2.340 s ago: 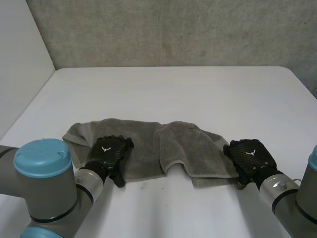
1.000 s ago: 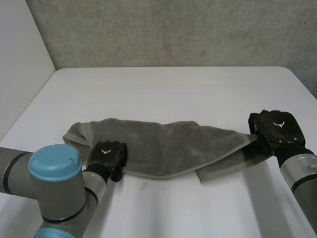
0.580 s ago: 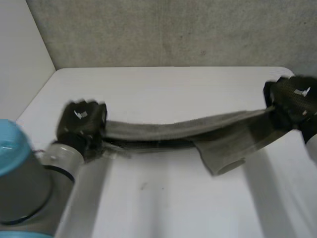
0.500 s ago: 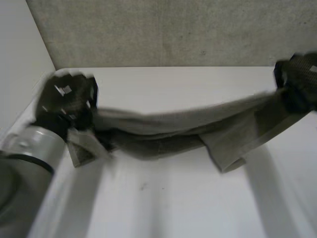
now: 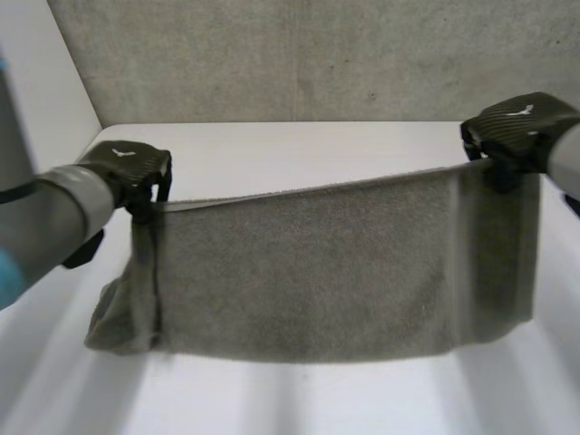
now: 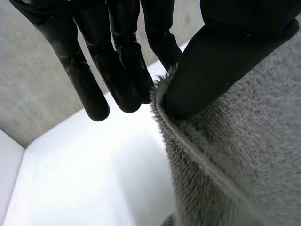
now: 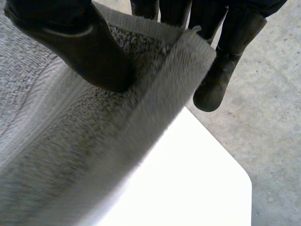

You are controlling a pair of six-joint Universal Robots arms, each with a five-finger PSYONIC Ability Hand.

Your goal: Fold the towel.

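"Towel (image 5: 308, 272) position, please."

"It hangs as 1 sheet between my 2 hands, above the white table (image 5: 299, 145). Its top edge is drawn nearly straight from left to right, and that is its long axis. Its face is turned toward the near side."

"Left hand?"

"My left hand (image 5: 127, 172) is on the top left corner. In the left wrist view the thumb (image 6: 221, 61) presses the hem against the nearest finger, while the other three lie straight beside the edge. That is a pinch, not a wrap."

"Right hand?"

"My right hand (image 5: 517, 127) is on the top right corner. Its thumb (image 7: 80, 47) is on the near face, with the fingers (image 7: 221, 70) behind the hem. It is likewise pinching."

"Defects?"

"There is 1. The vertical band at the right end is only a woven border, but the lower left corner is bunched. I cannot tell whether the bottom edge touches the table."

"Governing relation for the next move?"

"It lies straight below both hands, and neither hand is nearer, since each owns 1 end of the long axis. In my judgement the fold depends on keeping the top edge level. I could lay it flat away from me or bring left to right. Uneven travel would skew the halves."
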